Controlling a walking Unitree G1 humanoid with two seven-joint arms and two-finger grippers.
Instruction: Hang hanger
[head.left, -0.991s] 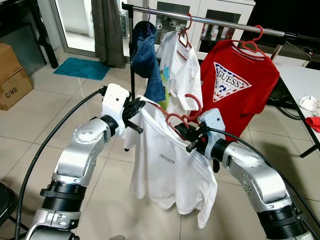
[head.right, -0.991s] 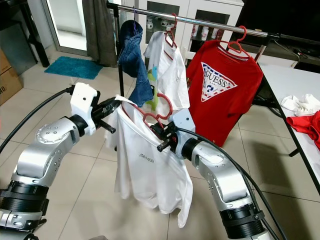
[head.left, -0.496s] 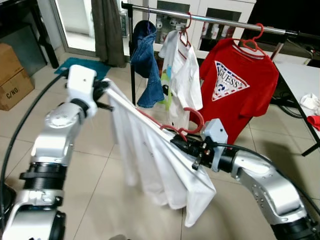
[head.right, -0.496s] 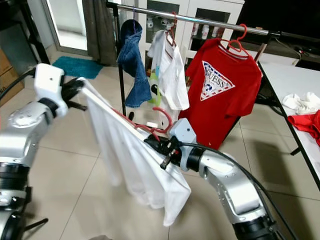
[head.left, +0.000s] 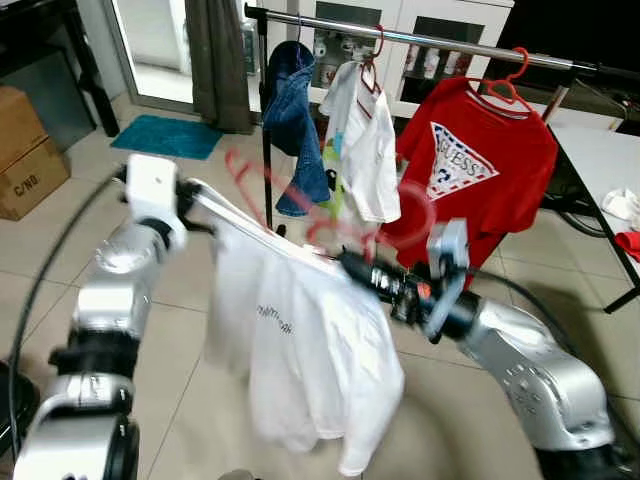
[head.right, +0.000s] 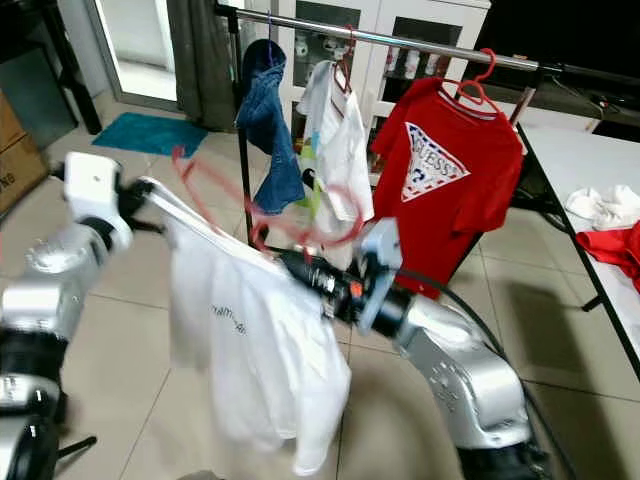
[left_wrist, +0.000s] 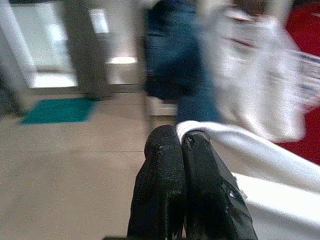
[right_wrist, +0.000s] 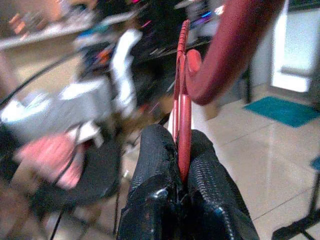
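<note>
A red hanger (head.left: 415, 215), blurred by motion, runs through the neck of a white T-shirt (head.left: 300, 350) held up between my arms. My right gripper (head.left: 352, 266) is shut on the hanger just below its hook; the right wrist view shows the red hanger (right_wrist: 186, 100) pinched between my fingers (right_wrist: 155, 150). My left gripper (head.left: 196, 196) is shut on the shirt's shoulder, and white cloth (left_wrist: 235, 145) is clamped at the gripper's (left_wrist: 181, 142) tips. The metal clothes rail (head.left: 440, 46) stands beyond and above the hanger.
On the rail hang blue jeans (head.left: 295, 110), a white shirt (head.left: 365, 145) and a red printed T-shirt (head.left: 470, 160), each on a hanger. A cardboard box (head.left: 25, 150) and a teal mat (head.left: 165, 135) lie to the left. A white table (head.left: 600, 160) with clothes stands right.
The shirt has swung down from a stretched slant to hang more loosely. My right gripper has risen and the hanger has tipped up, blurred. My left gripper has dropped slightly.
</note>
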